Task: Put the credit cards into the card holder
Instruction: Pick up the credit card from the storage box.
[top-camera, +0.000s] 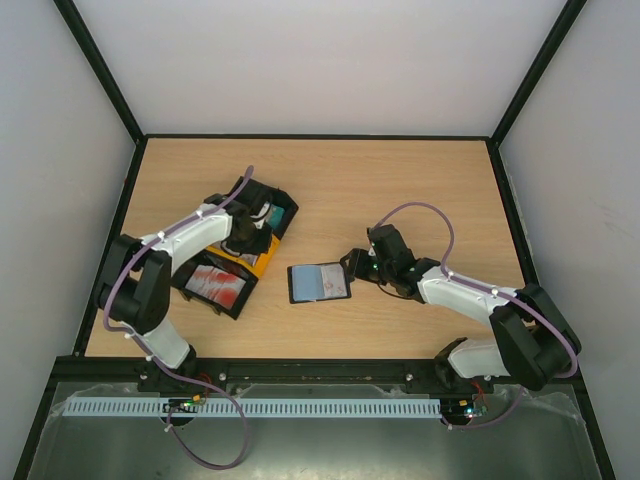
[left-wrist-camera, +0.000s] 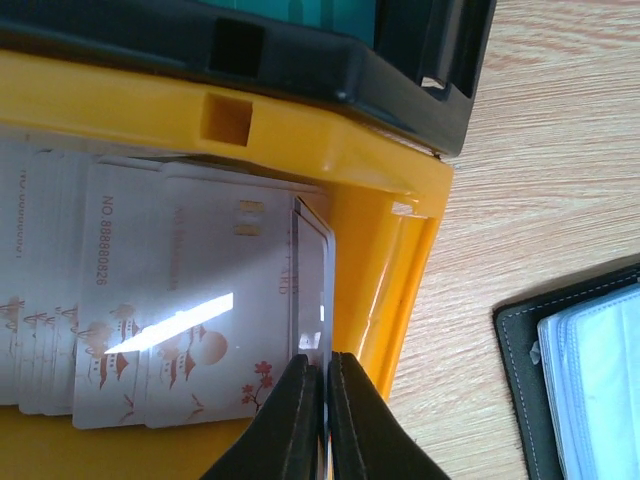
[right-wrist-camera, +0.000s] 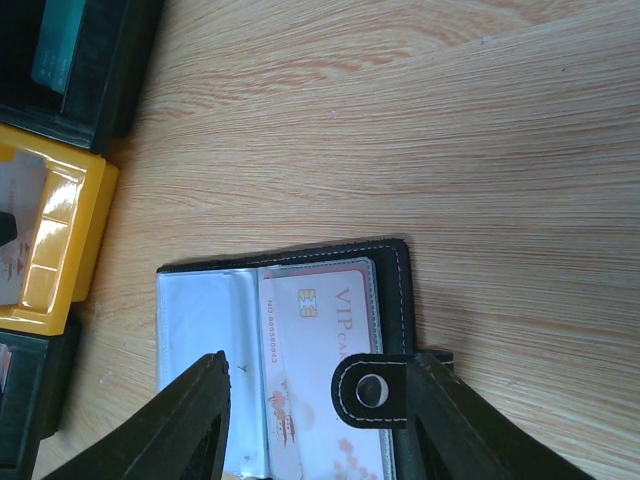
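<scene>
The card holder lies open on the wood, its clear sleeves up, and one whitish credit card sits in a sleeve. My right gripper is open, its fingers spread over the holder, the right finger beside the clasp strap. My left gripper is down in the yellow tray, shut on the edge of a whitish credit card that is tipped up on its edge. More whitish cards with red drawings lie fanned in that tray.
A black tray behind the yellow one holds teal cards. Another black tray in front holds red-and-white cards. The holder's left edge lies close to the yellow tray's right wall.
</scene>
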